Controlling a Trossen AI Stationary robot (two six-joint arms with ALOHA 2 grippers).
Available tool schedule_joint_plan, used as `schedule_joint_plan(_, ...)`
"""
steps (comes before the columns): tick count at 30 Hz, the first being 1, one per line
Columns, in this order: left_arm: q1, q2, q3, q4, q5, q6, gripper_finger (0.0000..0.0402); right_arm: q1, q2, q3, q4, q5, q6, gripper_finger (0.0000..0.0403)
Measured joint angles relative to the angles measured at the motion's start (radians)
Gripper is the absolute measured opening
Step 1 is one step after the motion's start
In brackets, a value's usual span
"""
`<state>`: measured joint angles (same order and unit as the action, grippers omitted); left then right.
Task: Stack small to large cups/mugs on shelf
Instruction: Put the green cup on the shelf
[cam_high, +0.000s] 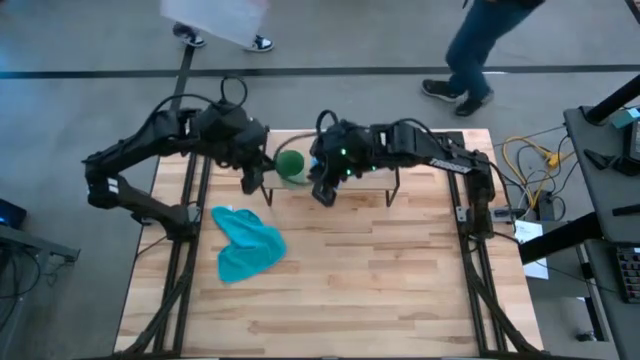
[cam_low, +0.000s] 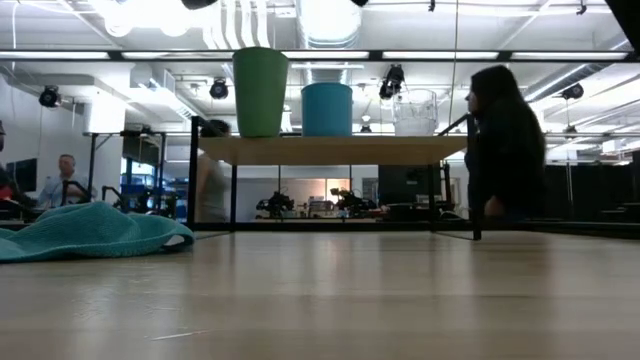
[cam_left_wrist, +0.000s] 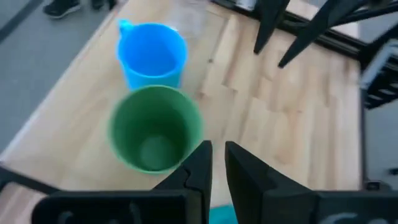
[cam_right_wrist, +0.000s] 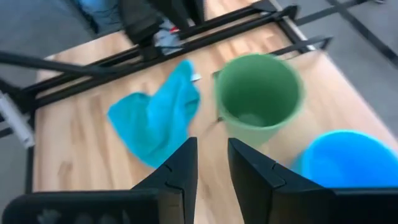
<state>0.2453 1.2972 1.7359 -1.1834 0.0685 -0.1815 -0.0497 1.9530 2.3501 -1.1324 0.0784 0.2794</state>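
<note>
On the narrow light-wood shelf (cam_low: 330, 150) with thin black legs stand three cups in a row: a tall green plastic cup (cam_low: 260, 92), a shorter bright blue mug (cam_low: 327, 109) with a handle, and a small clear glass cup (cam_low: 415, 112). Seen from above, the left gripper (cam_high: 255, 180) hangs at nine o'clock of the green cup, the right gripper (cam_high: 325, 190) at three o'clock; both hold nothing, fingers a narrow gap apart. One crumpled teal cloth (cam_high: 245, 242) lies on the planked tabletop (cam_high: 380, 280).

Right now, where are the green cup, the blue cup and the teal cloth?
green cup (cam_left_wrist: 155, 127): left wrist view, inside wall.
blue cup (cam_left_wrist: 152, 53): left wrist view, inner hollow.
teal cloth (cam_high: 245, 243): high view, middle fold.
</note>
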Motion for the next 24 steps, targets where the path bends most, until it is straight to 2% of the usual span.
schedule_joint_plan(6, -0.097, -0.006, -0.101, 0.008, -0.003, -0.024, 0.003, 0.074, 0.0, -0.001, 0.005, 0.0, 0.03, 0.0079)
schedule_joint_plan(9, -0.124, -0.004, -0.188, 0.084, -0.004, -0.024, 0.003, 0.096, 0.0, -0.001, 0.006, 0.0, 0.069, 0.0075)
schedule_joint_plan(17, -0.137, -0.004, -0.403, 0.376, -0.006, -0.098, 0.003, 0.129, 0.0, -0.002, 0.008, 0.0, 0.121, 0.0075)
schedule_joint_plan(24, -0.137, -0.004, -0.481, 0.427, -0.014, -0.1, 0.003, 0.133, 0.0, -0.002, 0.01, 0.001, 0.121, 0.0079)
